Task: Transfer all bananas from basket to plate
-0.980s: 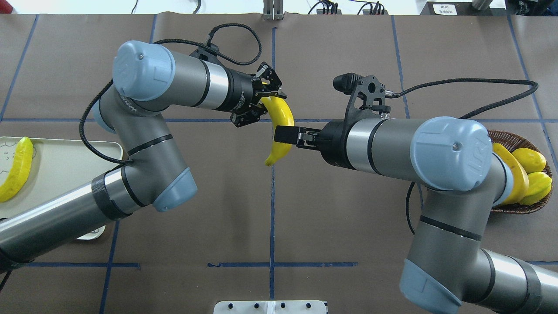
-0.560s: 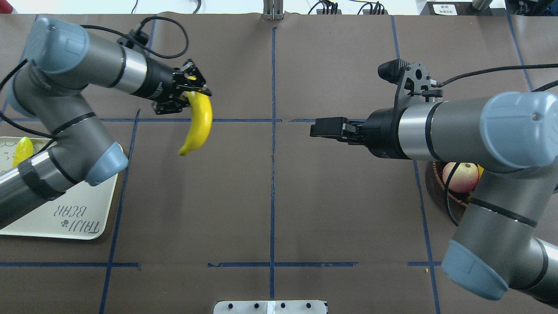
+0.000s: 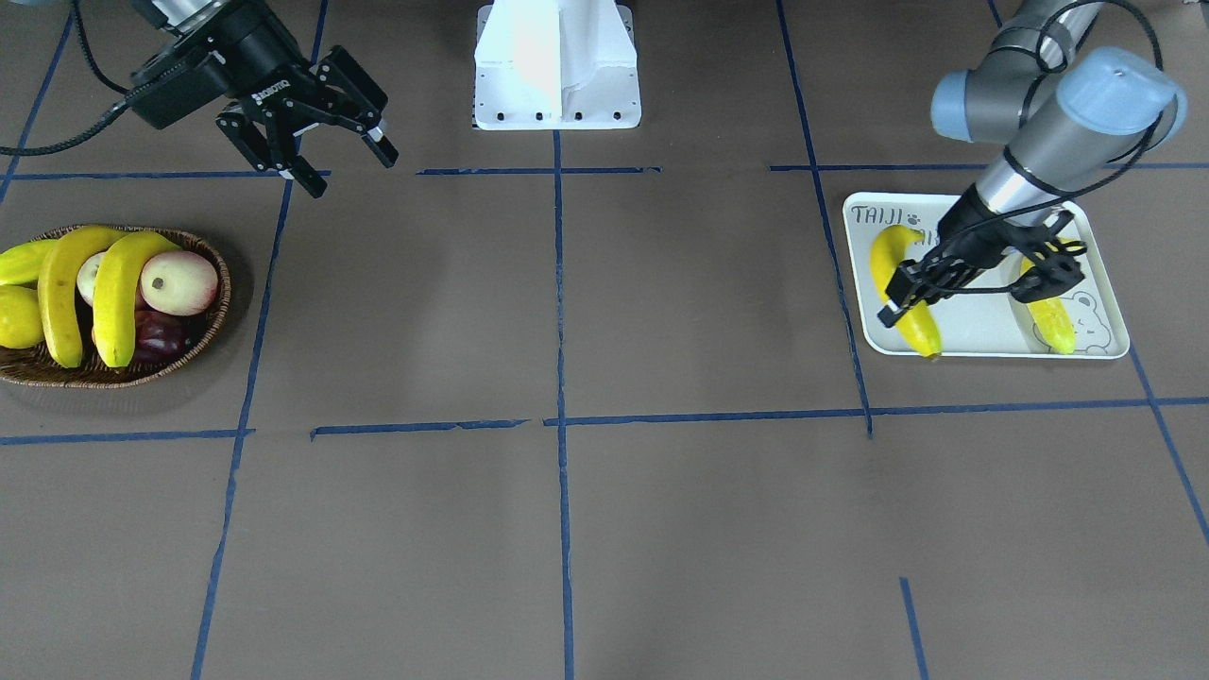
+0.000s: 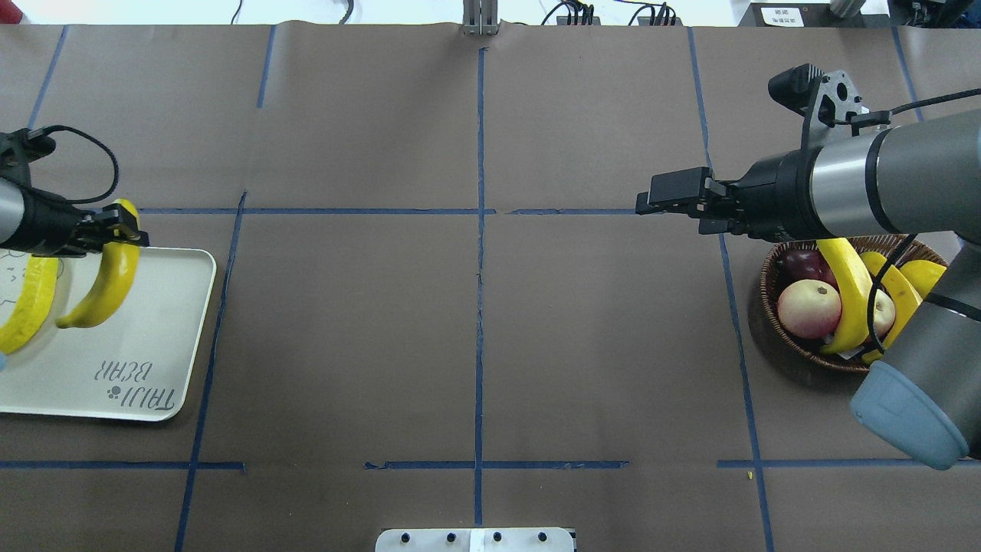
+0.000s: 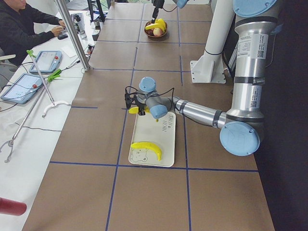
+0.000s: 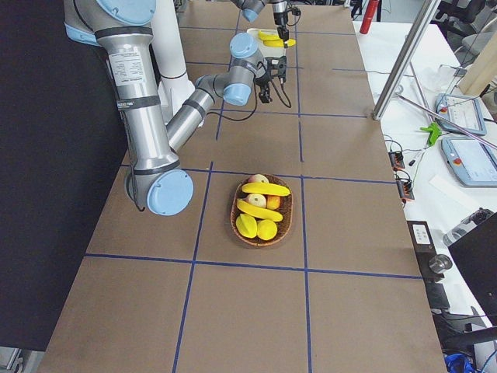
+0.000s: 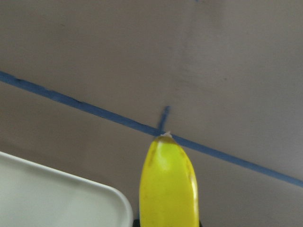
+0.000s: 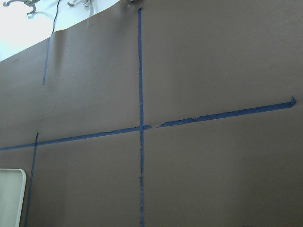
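My left gripper (image 4: 115, 230) is shut on the far end of a yellow banana (image 4: 107, 284). It holds that banana low over the white TAIJI BEAR plate (image 4: 153, 337), with the tip past the plate's far rim. The left wrist view shows this banana (image 7: 168, 184) close up beside the plate's corner (image 7: 57, 198). A second yellow banana (image 4: 27, 303) lies on the plate. My right gripper (image 3: 349, 165) is open and empty, above the table beside the wicker basket (image 3: 217, 321). Two bananas (image 3: 61, 293) (image 3: 118, 293) lie in the basket.
The basket also holds two pale red apples (image 3: 179, 281), a dark red fruit (image 3: 156, 335) and yellow fruits (image 3: 17, 316) at its far side. The robot's white base (image 3: 557, 66) stands at the table's edge. Blue tape lines cross the brown table cover.
My right gripper has let go of the banana and drawn back to the right, near the basket. My left arm has swung left with the banana, from the table's middle to over the plate.
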Available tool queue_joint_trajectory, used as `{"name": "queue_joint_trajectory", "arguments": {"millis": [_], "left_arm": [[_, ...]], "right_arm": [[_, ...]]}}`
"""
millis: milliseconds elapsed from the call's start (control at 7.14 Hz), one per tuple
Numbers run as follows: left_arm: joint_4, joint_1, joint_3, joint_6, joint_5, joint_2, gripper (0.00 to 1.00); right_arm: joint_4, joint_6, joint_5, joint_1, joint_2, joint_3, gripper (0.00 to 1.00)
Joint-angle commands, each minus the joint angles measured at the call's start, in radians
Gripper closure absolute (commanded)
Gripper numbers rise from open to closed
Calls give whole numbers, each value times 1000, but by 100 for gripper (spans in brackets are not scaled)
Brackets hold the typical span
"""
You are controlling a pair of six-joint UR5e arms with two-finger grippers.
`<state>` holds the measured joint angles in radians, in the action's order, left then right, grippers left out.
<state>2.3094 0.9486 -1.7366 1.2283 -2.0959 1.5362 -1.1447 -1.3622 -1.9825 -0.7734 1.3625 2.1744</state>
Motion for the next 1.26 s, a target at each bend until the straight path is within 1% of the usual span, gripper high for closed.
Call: {"name": "queue_joint_trajectory", "arguments": {"millis": [0, 140, 280, 420, 700, 840, 1120], "left_arm": [[2, 9, -3, -79, 39, -90, 93], [5, 7, 8, -82, 39, -120, 44], [43, 9, 11, -107, 40, -142, 0], [51, 7, 11, -107, 39, -140, 0], [54, 1, -7, -93, 30, -119, 0], [53, 1, -35, -93, 24, -117, 0], [53, 1, -70, -93, -51, -101, 0]], "right_arm": [[-1, 17, -7, -13, 21, -4, 0], [0, 50, -7, -18, 47, -2, 0], [0, 67, -10, -24, 62, -1, 0], [0, 69, -10, -26, 69, -4, 0], [0, 135, -13, -26, 143, -1, 0], [-3, 181, -19, -30, 212, -4, 0], [8, 372, -24, -64, 369, -2, 0]]}}
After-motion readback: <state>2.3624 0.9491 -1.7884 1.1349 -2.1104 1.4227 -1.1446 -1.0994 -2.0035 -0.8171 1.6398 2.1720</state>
